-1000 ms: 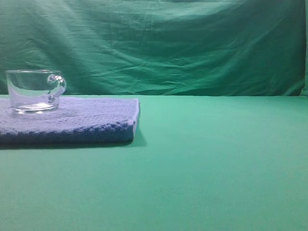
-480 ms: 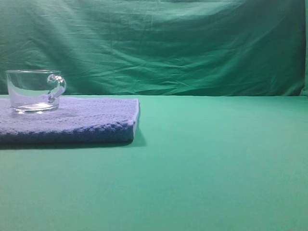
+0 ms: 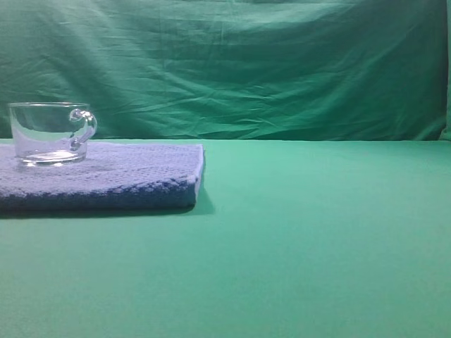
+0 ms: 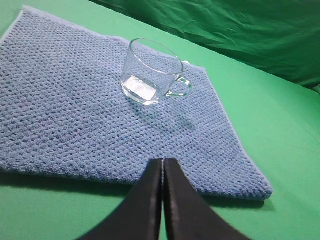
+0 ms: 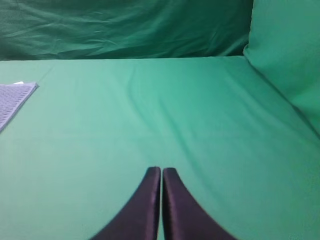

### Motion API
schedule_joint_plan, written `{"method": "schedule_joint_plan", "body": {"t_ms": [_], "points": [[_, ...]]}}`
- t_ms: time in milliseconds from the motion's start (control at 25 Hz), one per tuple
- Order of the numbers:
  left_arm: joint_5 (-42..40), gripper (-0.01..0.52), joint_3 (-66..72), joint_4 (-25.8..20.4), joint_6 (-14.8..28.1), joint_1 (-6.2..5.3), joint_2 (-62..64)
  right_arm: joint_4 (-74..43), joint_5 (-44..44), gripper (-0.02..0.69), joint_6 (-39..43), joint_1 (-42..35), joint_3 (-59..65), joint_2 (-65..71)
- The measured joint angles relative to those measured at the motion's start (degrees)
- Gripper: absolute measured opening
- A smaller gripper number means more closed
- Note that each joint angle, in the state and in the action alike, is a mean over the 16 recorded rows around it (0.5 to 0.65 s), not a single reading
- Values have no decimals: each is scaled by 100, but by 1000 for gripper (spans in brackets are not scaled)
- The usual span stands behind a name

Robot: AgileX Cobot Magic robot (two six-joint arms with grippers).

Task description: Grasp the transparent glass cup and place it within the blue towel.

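Note:
The transparent glass cup stands upright on the blue towel at the far left, its handle pointing right. In the left wrist view the cup sits near the towel's far edge. My left gripper is shut and empty, hovering over the towel's near edge, well short of the cup. My right gripper is shut with nothing in it, above bare green cloth, and a corner of the towel shows far to its left. Neither gripper shows in the exterior view.
Green cloth covers the table and hangs as a wrinkled backdrop behind it. A green cloth wall rises at the right in the right wrist view.

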Motion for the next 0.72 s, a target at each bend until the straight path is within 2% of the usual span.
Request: {"method": "schedule_joint_plan", "body": {"t_ms": [720], "points": [[0,0,0,0,0,0,0,0,-97,0,-108,0,147,-26]]}}
